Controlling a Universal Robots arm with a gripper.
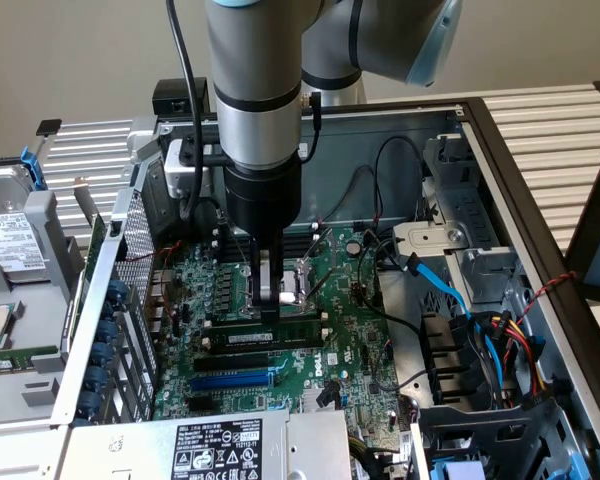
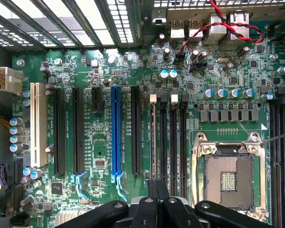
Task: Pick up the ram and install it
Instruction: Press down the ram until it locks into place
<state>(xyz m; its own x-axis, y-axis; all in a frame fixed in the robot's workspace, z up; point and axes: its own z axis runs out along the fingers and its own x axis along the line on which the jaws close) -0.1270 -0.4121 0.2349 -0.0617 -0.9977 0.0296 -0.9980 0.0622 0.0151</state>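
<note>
Now, blue expansion slot (image 2: 116, 130) sits off to one side of the jaws. Jaws pressed together, tips right over the ram (image 2: 155, 137), which stands edge-up in its memory slot (image 2: 154, 100) beneath them. CPU socket (image 2: 228, 178) is just beside, on the other side. Risk: an off-centre push leaves one end unlatched or bends the ram.

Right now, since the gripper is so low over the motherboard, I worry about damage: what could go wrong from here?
The shut gripper hangs just over the ram, which seems to stand in one of the slots; an off-centre push could leave it tilted. The open CPU socket lies right beside them; a sideways slip might bend its contacts.
</note>
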